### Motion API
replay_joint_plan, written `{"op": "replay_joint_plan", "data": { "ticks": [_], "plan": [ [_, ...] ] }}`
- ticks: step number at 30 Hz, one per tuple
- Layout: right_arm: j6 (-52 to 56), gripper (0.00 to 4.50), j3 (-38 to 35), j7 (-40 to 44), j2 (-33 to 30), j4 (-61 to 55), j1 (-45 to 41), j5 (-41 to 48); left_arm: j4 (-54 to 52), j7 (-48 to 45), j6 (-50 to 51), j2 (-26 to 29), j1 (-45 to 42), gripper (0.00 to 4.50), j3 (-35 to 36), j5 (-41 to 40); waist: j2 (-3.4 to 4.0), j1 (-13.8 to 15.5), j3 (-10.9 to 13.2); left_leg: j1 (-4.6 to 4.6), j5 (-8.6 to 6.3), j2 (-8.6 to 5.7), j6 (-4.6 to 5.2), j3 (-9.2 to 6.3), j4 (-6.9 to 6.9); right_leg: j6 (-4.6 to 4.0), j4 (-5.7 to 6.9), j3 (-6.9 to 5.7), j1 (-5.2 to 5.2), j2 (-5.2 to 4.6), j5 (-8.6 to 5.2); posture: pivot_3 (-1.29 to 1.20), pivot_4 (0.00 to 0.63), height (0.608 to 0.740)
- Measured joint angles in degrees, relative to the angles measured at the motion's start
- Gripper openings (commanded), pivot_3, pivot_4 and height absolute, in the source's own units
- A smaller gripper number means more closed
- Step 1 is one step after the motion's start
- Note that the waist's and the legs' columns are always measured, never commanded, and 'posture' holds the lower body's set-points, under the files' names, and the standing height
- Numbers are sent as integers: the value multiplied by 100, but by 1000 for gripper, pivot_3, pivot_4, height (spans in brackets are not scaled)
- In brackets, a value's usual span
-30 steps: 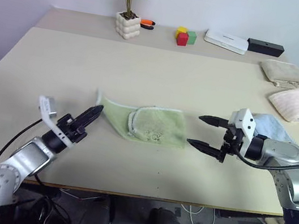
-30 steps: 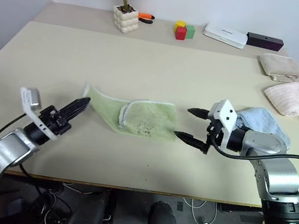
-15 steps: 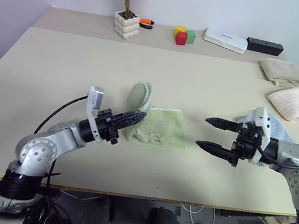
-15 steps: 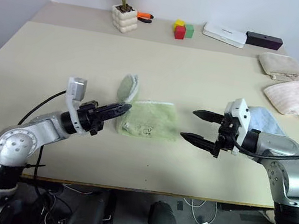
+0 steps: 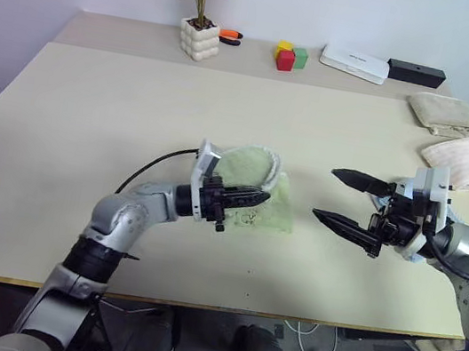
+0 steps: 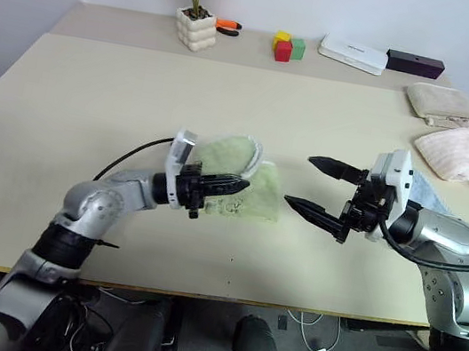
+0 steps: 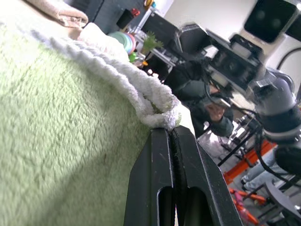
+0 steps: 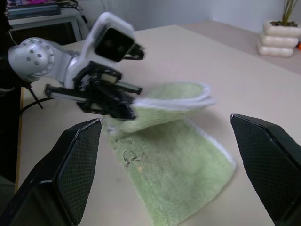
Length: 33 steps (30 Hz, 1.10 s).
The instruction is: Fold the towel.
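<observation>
Near the middle of the surface, toward its front edge, the left hand (image 5: 253, 198) pinched the towel (image 5: 269, 213) by its lifted edge, the unfolded part stretching toward the right hand (image 5: 349, 200), which stood wide and empty.

You have the towel (image 5: 253, 198) near the middle of the bench (image 5: 91, 116), its left part lifted over the part lying flat, with the left hand (image 5: 253, 199) clamped on its edging from the left and the right hand (image 5: 343, 198) just to its right, apart from it. Along the back edge, left to right, stand a potted plant (image 5: 200, 30), toy blocks (image 5: 290, 56), a flat box (image 5: 354, 64) and a bar-shaped device (image 5: 416, 74). Two folded towels (image 5: 456, 141) lie at the right edge, one behind the other, behind the right hand.
</observation>
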Motion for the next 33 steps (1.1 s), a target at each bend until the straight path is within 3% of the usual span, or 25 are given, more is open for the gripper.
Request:
{"op": "replay_joint_plan", "data": {
  "ticks": [10,13,19,23,29,33],
  "plan": [
    [-8,4500,-2,-223,1,-94,75,2,931,-627,-547,-481,-228,33,-622,1084,0,-1,0,0,0,1,0,-6,0,4,1,0,1,4,2,0,150,735],
    [-50,4500,-2,-263,1,-140,78,-1,1209,-676,-564,-579,-330,807,-619,1215,0,-1,0,0,0,1,0,-6,0,5,1,0,1,3,2,0,150,735],
    [-130,4500,4,-311,1,-142,97,-53,1306,-710,-668,-726,-356,3529,-504,1329,0,-6,0,0,0,1,1,-7,0,6,2,0,1,4,3,0,150,735],
    [-124,4500,51,-408,69,-75,-2,-61,645,-974,-335,-593,-194,3529,-405,1076,1,-21,0,1,0,3,0,-7,-2,7,3,0,0,4,3,0,150,735],
    [-124,4500,39,-1085,686,415,-740,-45,-444,-962,-213,-367,-42,3529,-185,842,5,-16,-2,1,0,5,0,-7,0,20,5,0,1,8,10,0,150,735],
    [-218,3160,48,-2003,1426,592,-980,-178,-679,-476,-179,-364,34,2229,345,670,6,-1,-3,-1,1,5,0,-9,-2,24,12,-1,-2,9,12,0,150,735]
  ]
}}
